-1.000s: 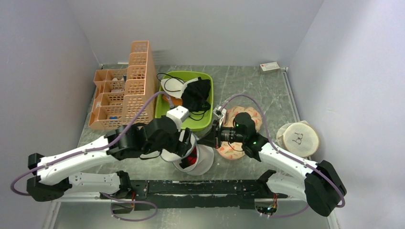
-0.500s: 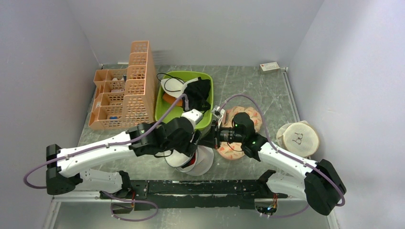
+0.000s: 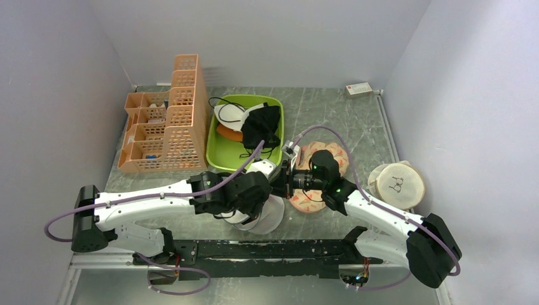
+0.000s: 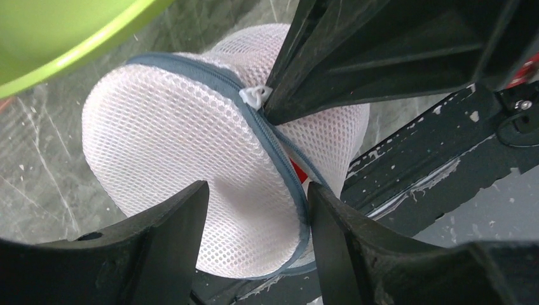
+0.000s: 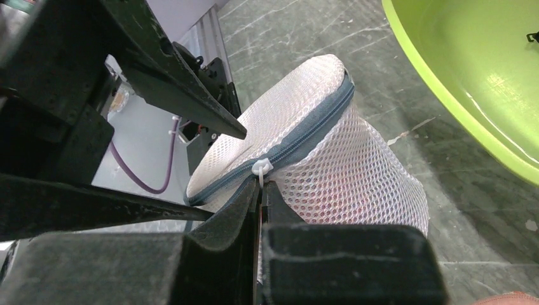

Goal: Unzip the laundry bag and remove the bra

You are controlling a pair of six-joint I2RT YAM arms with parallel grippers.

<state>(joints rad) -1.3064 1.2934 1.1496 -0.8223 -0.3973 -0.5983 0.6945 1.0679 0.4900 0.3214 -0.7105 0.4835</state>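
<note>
Jaws pinched shut on the white zip tab (image 5: 262, 169), my right gripper (image 5: 259, 190) works the zip while my left gripper (image 4: 254, 210), spread wide, straddles the laundry bag (image 4: 191, 146) near the table's front edge. Unzipping is about half done, I judge; next, drag the tab around the rim to reach the bra (image 4: 297, 170), a red sliver inside. Grey marbled table (image 3: 356, 121), pale walls.

We see the laundry bag (image 4: 184, 146) as white honeycomb mesh cloth, matt, with a grey woven zip tape; the green tub (image 5: 483, 82) is glossy smooth plastic; the worktop (image 5: 394, 76) looks like veined, scuffed grey stone.
</note>
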